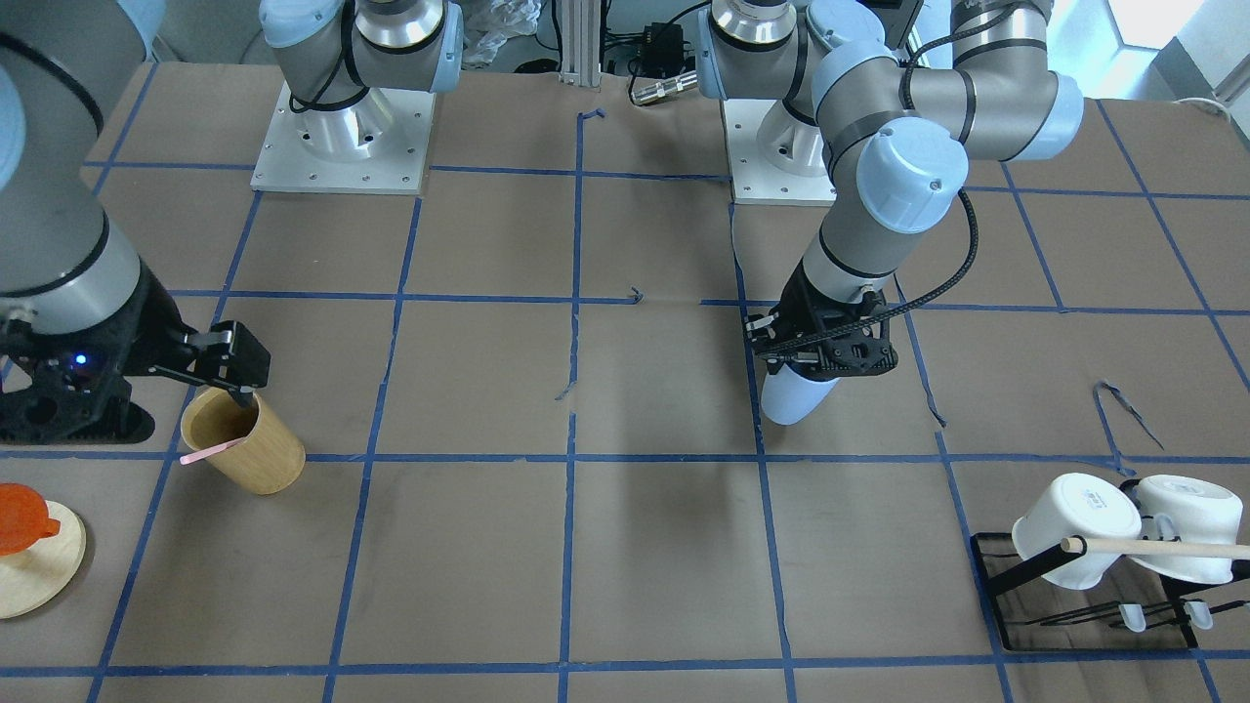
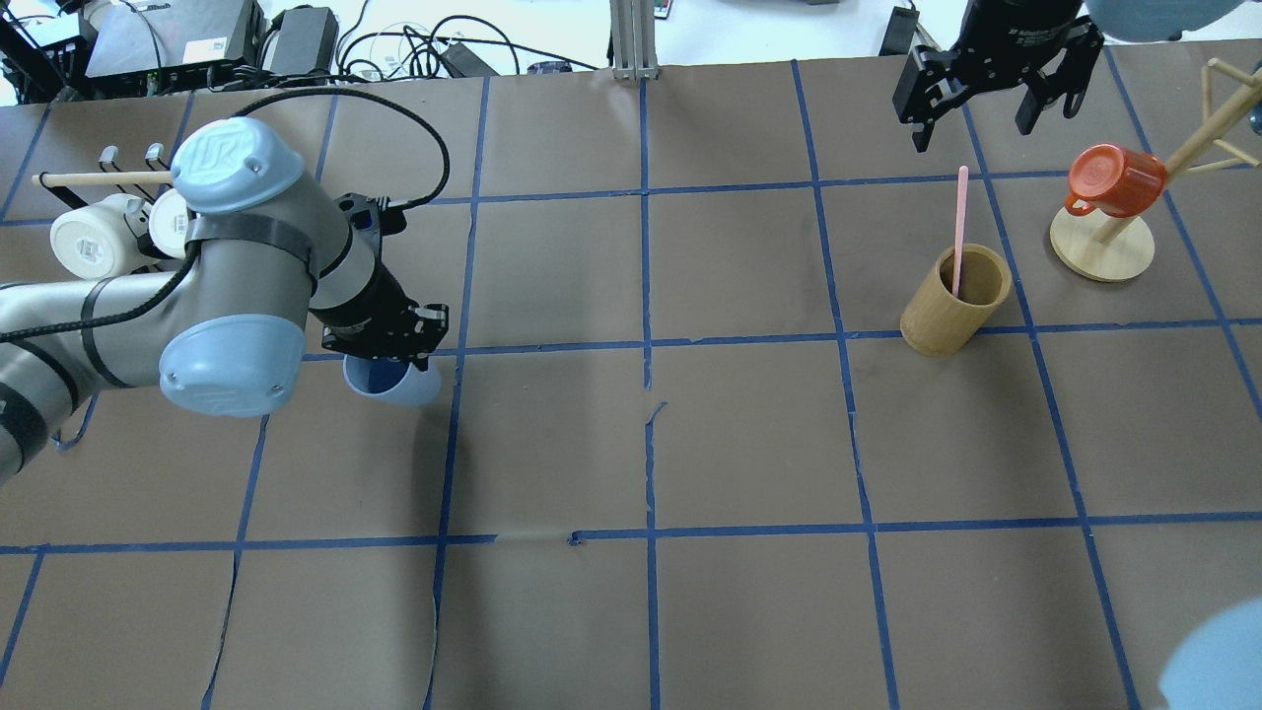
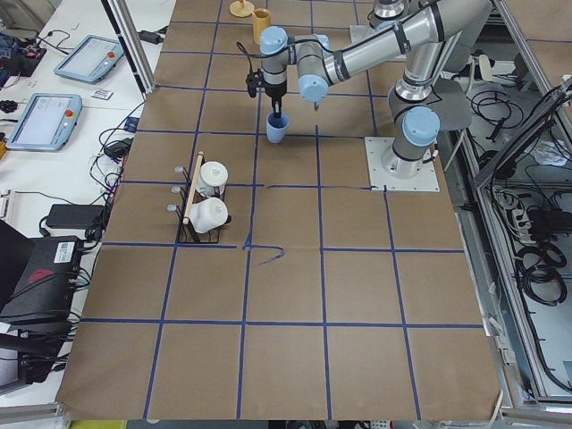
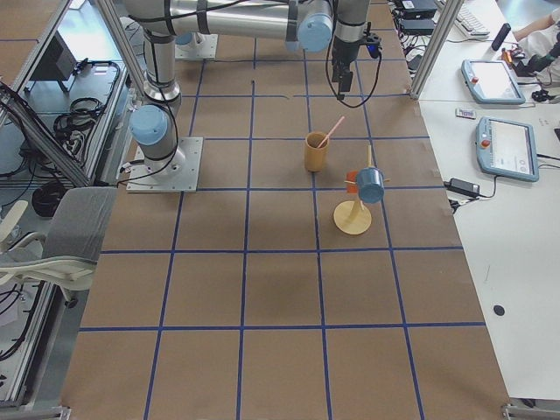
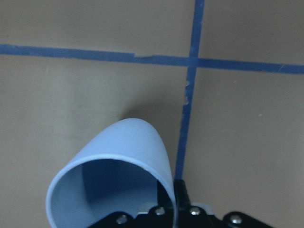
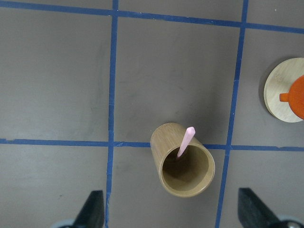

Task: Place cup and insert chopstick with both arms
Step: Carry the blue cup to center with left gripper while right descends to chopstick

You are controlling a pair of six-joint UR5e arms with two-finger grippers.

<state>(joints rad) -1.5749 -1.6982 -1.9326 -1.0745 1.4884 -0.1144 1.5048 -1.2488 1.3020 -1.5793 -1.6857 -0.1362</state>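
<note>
The light-blue cup [image 2: 394,383] hangs tilted from my left gripper [image 2: 383,347], which is shut on its rim. The cup is low over the table just left of centre; I cannot tell if its base touches. It also shows in the front view [image 1: 796,398] and the left wrist view [image 5: 121,161]. The pale-pink chopstick [image 2: 959,222] stands leaning in a tan wooden cup [image 2: 951,306] at the right. My right gripper [image 2: 976,116] is open and empty, above and beyond that wooden cup. In the right wrist view the chopstick [image 6: 185,141] sticks out of the wooden cup [image 6: 183,164].
A black rack with two white mugs [image 2: 84,242] and a light wooden rod [image 1: 1162,549] stands at the far left. A wooden mug tree with an orange mug [image 2: 1114,180] stands right of the wooden cup. Blue tape lines grid the brown table.
</note>
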